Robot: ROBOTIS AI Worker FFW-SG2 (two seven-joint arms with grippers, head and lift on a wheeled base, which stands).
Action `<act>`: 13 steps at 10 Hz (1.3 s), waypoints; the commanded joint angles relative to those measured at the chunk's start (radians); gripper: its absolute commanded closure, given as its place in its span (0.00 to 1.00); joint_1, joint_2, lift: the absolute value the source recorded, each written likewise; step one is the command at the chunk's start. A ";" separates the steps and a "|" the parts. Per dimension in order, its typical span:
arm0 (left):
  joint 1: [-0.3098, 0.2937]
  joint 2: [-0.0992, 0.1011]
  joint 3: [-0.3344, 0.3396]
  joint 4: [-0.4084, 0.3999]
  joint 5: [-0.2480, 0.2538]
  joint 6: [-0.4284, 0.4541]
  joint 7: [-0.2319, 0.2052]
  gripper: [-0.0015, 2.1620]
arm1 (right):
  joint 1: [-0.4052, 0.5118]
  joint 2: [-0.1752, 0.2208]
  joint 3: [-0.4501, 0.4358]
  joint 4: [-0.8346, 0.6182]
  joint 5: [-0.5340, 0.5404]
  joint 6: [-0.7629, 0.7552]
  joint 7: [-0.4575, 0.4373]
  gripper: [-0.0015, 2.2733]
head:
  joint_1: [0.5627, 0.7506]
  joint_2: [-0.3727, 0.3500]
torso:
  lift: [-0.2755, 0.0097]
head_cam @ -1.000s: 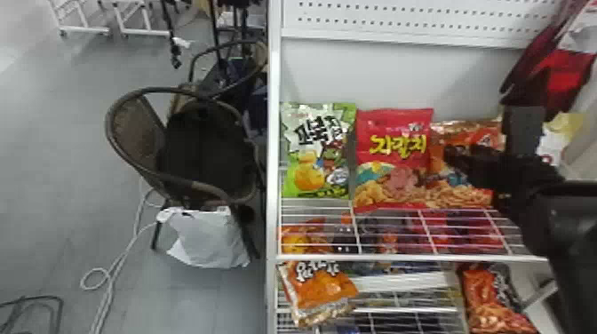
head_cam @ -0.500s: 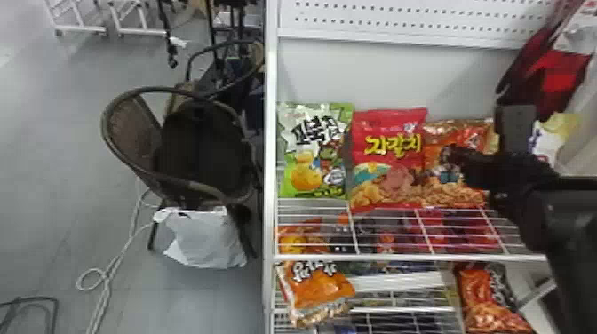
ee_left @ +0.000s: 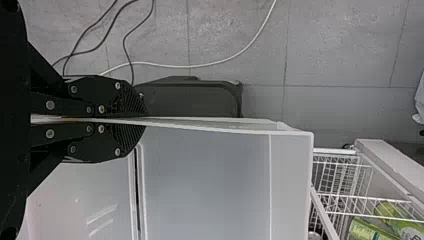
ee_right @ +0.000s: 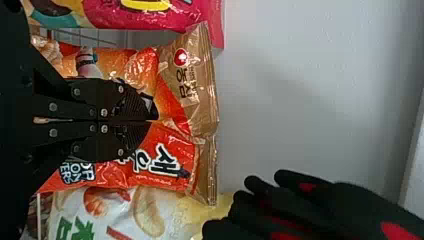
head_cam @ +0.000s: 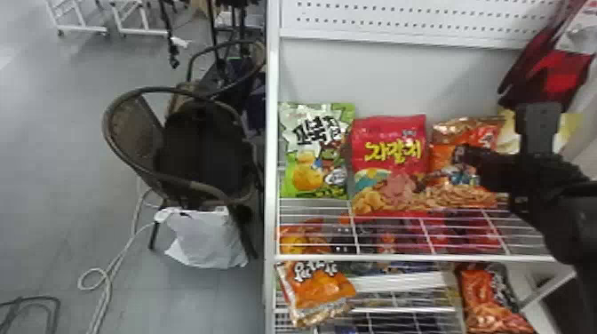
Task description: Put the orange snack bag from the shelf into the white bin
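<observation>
The white wire shelf [head_cam: 399, 258] has the large white plastic bin [ee_left: 290, 190] near it. On the shelf's upper level, the red snack bag [head_cam: 391, 137] has slumped lower and forward, while my right arm [head_cam: 559, 182] has edged toward the shelf's right side. I read that as my pull disturbing its neighbour. The orange, gold-topped snack bag [ee_right: 180, 140] remains upright there. My right gripper [ee_right: 151, 121] has its jaws closed on a fold of it; my left gripper [ee_left: 145, 120] clamps the bin's rim. Lifting clear should come next.
</observation>
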 commanded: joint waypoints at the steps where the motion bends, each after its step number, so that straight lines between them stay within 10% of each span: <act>1: 0.001 0.000 0.000 -0.001 0.000 0.004 0.000 0.99 | 0.040 -0.008 -0.049 -0.081 -0.020 0.069 0.028 0.99 | 0.70 0.37 | 0.97; 8: -0.028 -0.002 -0.026 0.009 -0.008 0.004 0.001 0.99 | 0.321 0.007 -0.320 -0.544 -0.178 0.360 0.122 0.99 | 0.70 0.31 | 0.97; 13: -0.052 -0.014 -0.046 0.013 -0.008 0.004 0.005 0.99 | 0.507 0.116 -0.414 -0.784 -0.294 0.480 0.180 0.99 | 0.70 0.35 | 0.97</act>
